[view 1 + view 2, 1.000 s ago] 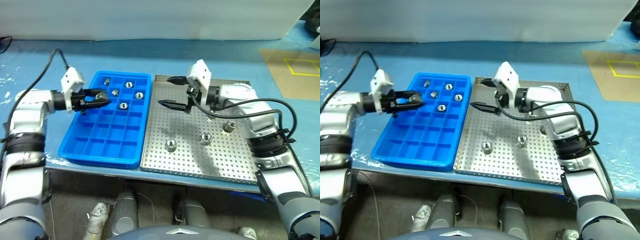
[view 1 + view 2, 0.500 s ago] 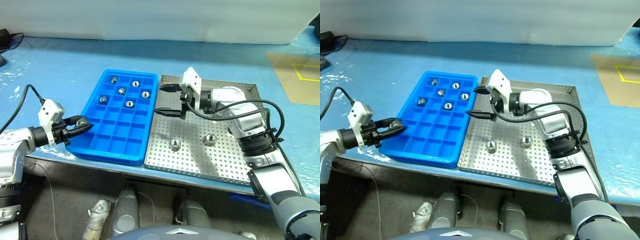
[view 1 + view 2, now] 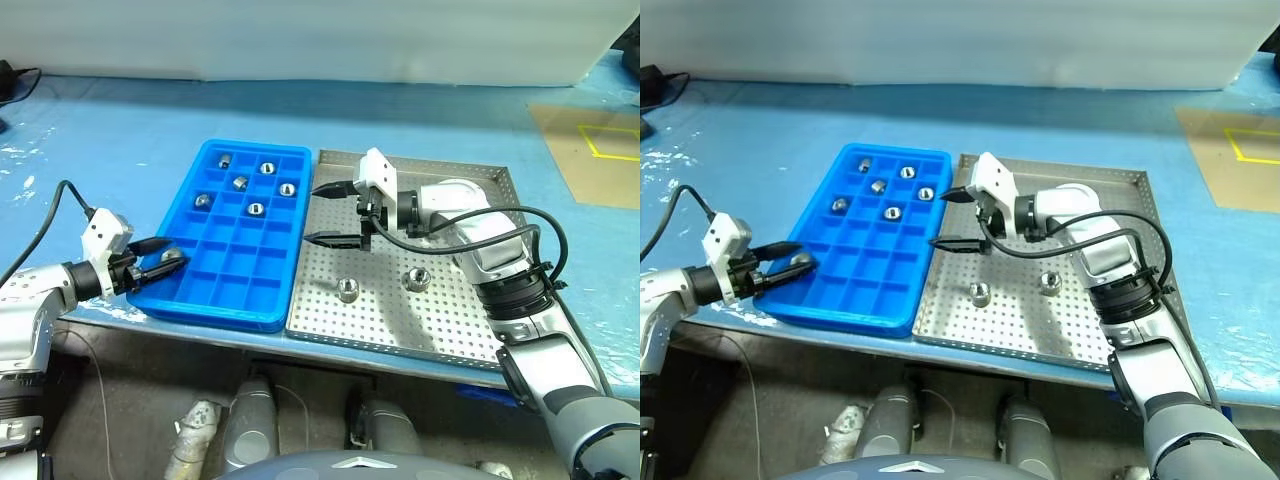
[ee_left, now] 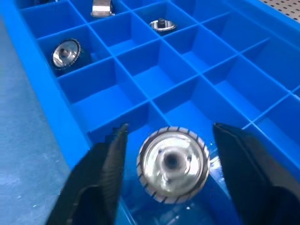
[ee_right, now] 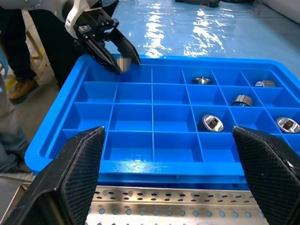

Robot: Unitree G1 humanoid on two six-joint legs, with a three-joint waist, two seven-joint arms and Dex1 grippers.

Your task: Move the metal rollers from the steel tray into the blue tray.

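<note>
The blue tray [image 3: 222, 313] lies left of the perforated steel tray [image 3: 455, 322]. My left gripper [image 3: 168, 255] is at the blue tray's near-left corner, open. A metal roller [image 4: 172, 164] rests in the corner compartment between its fingers [image 4: 108, 159], with a gap on each side. Several more rollers [image 3: 255, 209] sit in the tray's far compartments. At least three rollers [image 3: 347, 290] [image 3: 417, 279] lie on the steel tray. My right gripper [image 3: 313, 214] hangs wide open and empty over the steel tray's left edge, pointing towards the blue tray.
Both trays sit near the front edge of a table with a blue cover [image 3: 120, 130]. A brown sheet with yellow tape [image 3: 590, 150] lies far right. A person's legs [image 5: 16, 70] stand beyond the blue tray's left end. A black cable [image 3: 45, 225] trails from my left wrist.
My left gripper, shut on a roller over the tray's far-left cells, moved down to the near-left corner and opened, leaving the roller in the compartment. The right gripper stayed open, shifting a little.
</note>
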